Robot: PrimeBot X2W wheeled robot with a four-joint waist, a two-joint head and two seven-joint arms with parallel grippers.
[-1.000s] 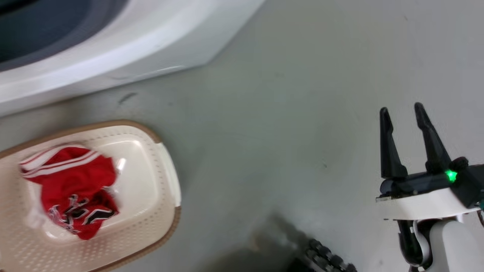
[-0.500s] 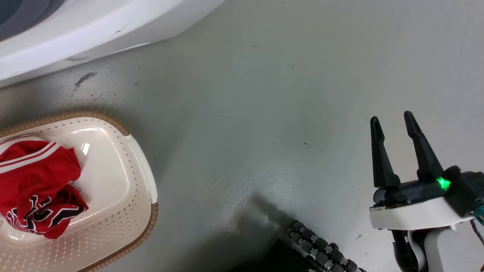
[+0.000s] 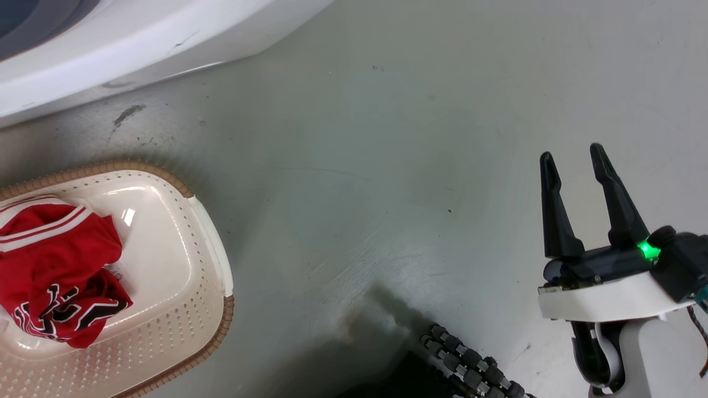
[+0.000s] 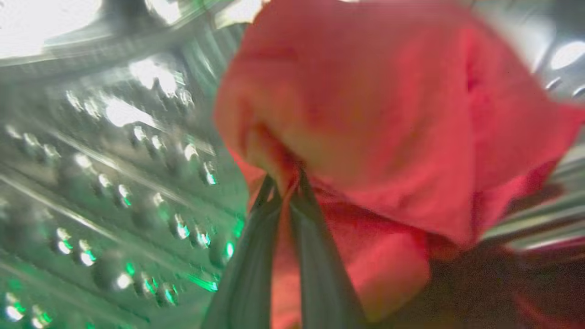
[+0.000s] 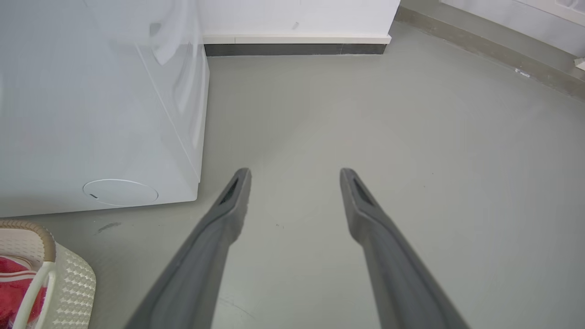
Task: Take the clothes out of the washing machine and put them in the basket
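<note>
We note the left gripper point(image 4: 284, 179), jaws clamped on the red garment point(image 4: 365, 114) mid-frame inside the drum point(image 4: 114, 183), the right gripper point(image 3: 571, 152) with jaws apart; we advise slow, snag-free withdrawal to the basket point(image 3: 213, 249).

The left claw point(image 4: 284, 179) is dark; the plain garment point(image 4: 365, 114) at its tips is solid coral-red. Beside that claw the drum point(image 4: 114, 183) is silvery steel, dotted with holes glinting green. The right claw point(image 3: 571, 152) is black, with a green light and a white wrist. Left of it, the basket point(image 3: 166, 309) is cream, hole-dotted and brown-rimmed; the printed garment point(image 3: 55, 265) inside is bright red with white stripes and black-and-white print. The washing machine point(image 3: 138, 44) is white, the floor point(image 3: 387, 166) grey-green.
</note>
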